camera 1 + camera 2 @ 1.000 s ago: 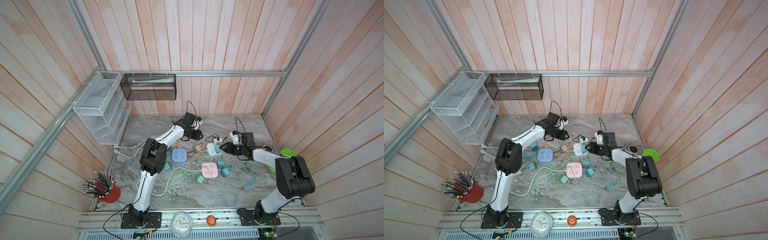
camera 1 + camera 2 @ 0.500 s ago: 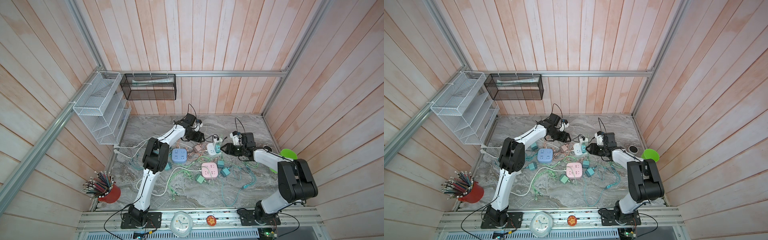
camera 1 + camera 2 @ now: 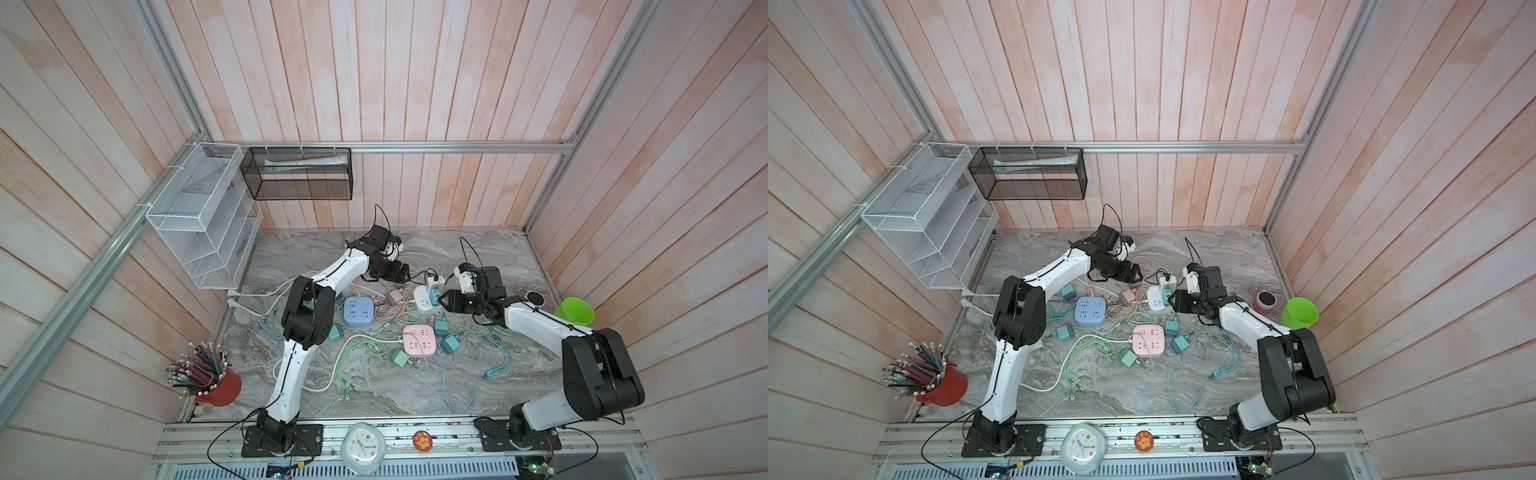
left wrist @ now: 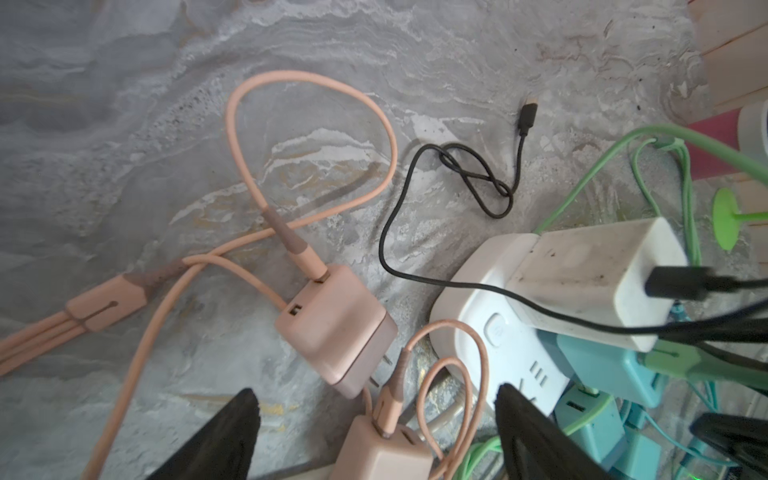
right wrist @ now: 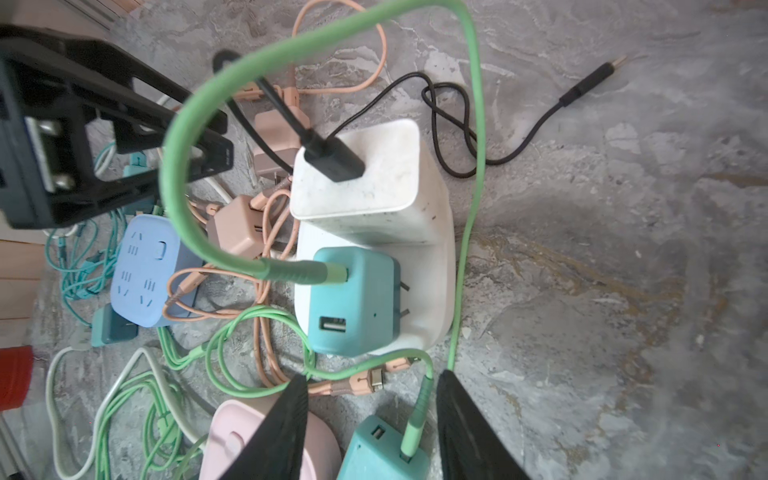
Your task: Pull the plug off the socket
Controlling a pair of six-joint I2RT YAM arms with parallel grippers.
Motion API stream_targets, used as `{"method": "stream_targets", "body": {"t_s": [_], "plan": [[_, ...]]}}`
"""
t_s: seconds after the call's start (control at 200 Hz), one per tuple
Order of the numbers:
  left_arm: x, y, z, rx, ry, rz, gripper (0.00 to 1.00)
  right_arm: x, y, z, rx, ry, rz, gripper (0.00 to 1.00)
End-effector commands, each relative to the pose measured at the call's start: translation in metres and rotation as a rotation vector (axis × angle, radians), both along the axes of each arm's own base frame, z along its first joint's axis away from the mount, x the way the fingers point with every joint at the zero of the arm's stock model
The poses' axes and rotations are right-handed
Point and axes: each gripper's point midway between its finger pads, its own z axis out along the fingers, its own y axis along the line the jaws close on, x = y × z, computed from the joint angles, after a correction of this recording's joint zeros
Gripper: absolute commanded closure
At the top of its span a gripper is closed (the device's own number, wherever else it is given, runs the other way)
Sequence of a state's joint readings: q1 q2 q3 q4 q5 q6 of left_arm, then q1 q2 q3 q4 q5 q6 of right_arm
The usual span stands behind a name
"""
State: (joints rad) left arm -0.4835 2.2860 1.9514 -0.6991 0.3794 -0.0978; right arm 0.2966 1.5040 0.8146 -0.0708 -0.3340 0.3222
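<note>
1. Wooden plank walls point(image 3: 415, 83) box in a marble-patterned surface point(image 3: 478, 257) strewn with tangled cables point(image 3: 365, 345).
2. Near its middle, the white socket point(image 5: 432, 266) holds a teal plug point(image 5: 353, 299), prongs partly showing, with a bulky white charger point(image 5: 365, 178) right beside it.
3. The left hand point(image 4: 376, 390) hangs wide open and empty over a loose pink adapter point(image 4: 332, 328).
4. The right hand point(image 5: 372, 374) stands half open, empty, pointing at the teal plug.
5. That plug looks light, rigid and smooth. I'd pinch its flat sides, not the soft green cable point(image 5: 183, 124), and pull straight, pinning the socket or it lifts too.
</note>
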Motion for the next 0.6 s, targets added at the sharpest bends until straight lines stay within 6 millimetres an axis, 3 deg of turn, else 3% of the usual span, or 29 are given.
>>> {"method": "stream_targets", "body": {"t_s": [0.0, 0.295, 0.595], "plan": [[0.003, 0.004, 0.023, 0.015, -0.083, 0.019, 0.09, 0.005, -0.002, -0.001, -0.092, -0.022, -0.007, 0.52], [-0.024, -0.014, 0.003, 0.063, -0.068, -0.058, 0.09, 0.016, 0.018, -0.004, -0.15, -0.05, 0.015, 0.49], [-0.042, -0.021, -0.013, 0.081, -0.042, -0.086, 0.09, 0.027, 0.019, -0.015, -0.239, -0.053, -0.019, 0.54]]}}
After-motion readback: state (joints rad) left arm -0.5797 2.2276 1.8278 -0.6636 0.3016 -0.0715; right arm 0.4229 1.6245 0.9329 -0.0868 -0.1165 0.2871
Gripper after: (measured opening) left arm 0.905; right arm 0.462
